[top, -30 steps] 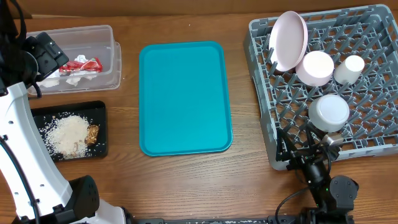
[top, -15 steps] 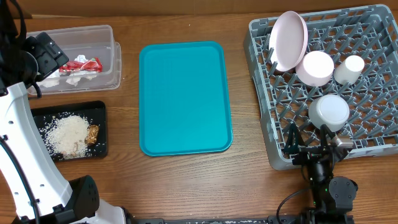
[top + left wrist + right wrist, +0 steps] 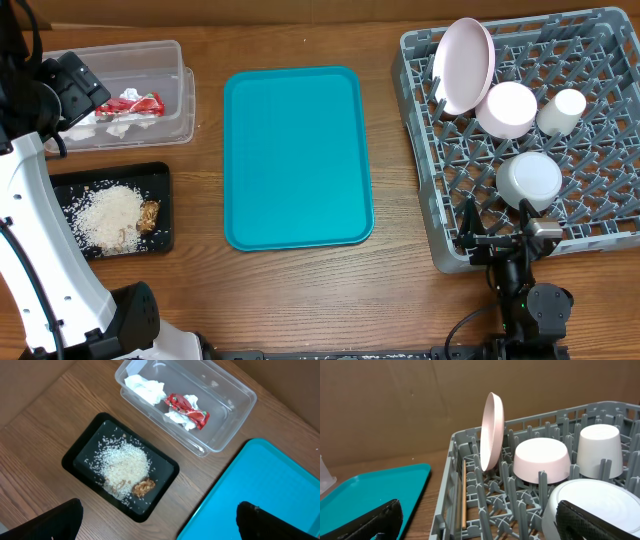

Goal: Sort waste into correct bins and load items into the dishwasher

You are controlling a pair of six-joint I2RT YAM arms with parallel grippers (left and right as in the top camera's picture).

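"Did anything move just then?"

"Only the right end effector. A second ago it sat skewed at the near edge of the grey dish rack; now it's squared up and a touch further right. Its fingers are spread wide and there's nothing between them."

"So it's let go of something?"

"Can't say that. The dishes haven't shifted at all. The white bowl sits upside down just ahead of it. Beyond that come the pink bowl and the white cup, with the pink plate on edge at the far side. A thin wooden stick lies along the rack's wall, ahead and to its left."

"And the other arm?"

"The left end effector hangs high and hasn't budged, fingers apart, empty. Below it is the black tray with rice and a brown scrap. Further ahead, the clear bin holds a red wrapper and a crumpled tissue."

"What's left to do?"

"The teal tray between the two arms is bare, and I see nothing loose on the tabletop. I'd judge the sorting and loading finished, and that small shift was the end effector turning to the right."
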